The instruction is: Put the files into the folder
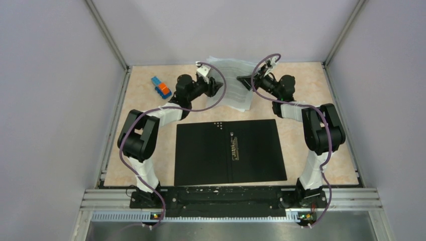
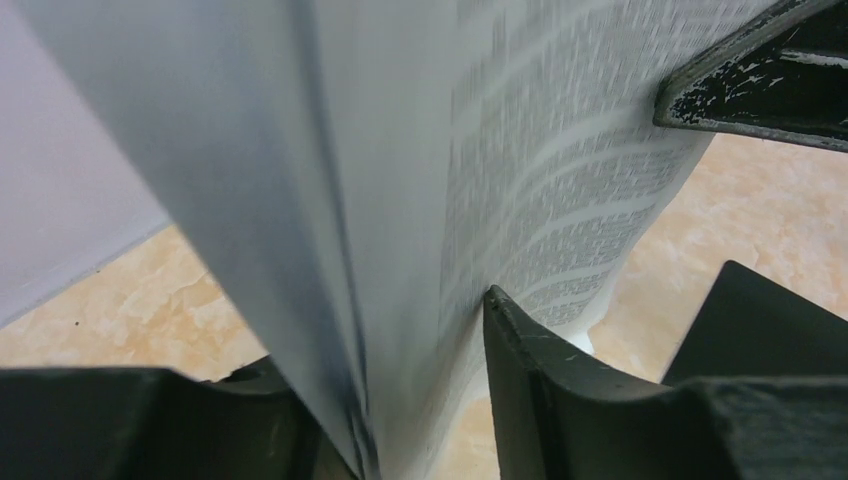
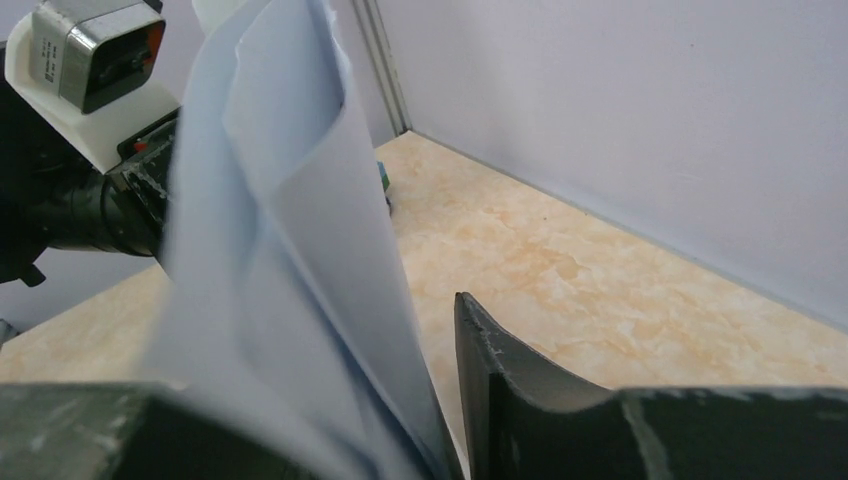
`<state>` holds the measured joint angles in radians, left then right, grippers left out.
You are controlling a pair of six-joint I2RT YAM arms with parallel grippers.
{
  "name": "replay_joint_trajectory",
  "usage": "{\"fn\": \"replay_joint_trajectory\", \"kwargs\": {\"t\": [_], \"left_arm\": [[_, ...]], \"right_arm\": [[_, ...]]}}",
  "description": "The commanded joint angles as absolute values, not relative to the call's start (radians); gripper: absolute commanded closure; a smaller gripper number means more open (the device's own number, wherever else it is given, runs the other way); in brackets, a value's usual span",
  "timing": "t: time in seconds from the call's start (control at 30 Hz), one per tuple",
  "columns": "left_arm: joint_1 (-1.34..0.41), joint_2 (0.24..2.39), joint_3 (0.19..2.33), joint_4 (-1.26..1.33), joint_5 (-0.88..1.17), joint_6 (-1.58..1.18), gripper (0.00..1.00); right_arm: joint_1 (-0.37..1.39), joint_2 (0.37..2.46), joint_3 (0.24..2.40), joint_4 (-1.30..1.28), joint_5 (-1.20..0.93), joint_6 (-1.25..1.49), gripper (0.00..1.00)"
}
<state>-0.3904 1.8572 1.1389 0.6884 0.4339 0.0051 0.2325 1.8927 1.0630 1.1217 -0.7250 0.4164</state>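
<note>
The left hand (image 1: 217, 89) and right hand (image 1: 246, 80) both have their jaws parted, with the white files (image 1: 235, 75) standing between the fingers of each at the far middle of the surface (image 1: 311, 95). Their black print blurs past reading, and their lower edges are in view. The folder (image 1: 228, 150) lies open, black inside up, at near centre.

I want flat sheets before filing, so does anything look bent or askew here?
Yes. The files, caught between the left gripper and the right gripper beyond the folder, are bowed and splayed apart instead of forming a flat stack. The folder itself lies open and square. A toy block sits off to the left.
</note>
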Motion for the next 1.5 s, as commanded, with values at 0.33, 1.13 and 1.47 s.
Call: {"fn": "replay_joint_trajectory", "kwargs": {"t": [0.33,1.13,1.47], "left_arm": [[-0.329,1.832,1.173,0.684,0.573,-0.072,0.39],[-0.311,1.781,1.111,0.704,0.644,-0.143,0.33],[-0.335,1.787,1.088,0.763,0.652,-0.210,0.36]], "right_arm": [[0.226,1.997,1.167,1.221,-0.823,0.523,0.56],[0.224,1.978,1.075,1.297,-0.810,0.580,0.48],[0.219,1.965,1.058,1.299,-0.795,0.589,0.53]]}}
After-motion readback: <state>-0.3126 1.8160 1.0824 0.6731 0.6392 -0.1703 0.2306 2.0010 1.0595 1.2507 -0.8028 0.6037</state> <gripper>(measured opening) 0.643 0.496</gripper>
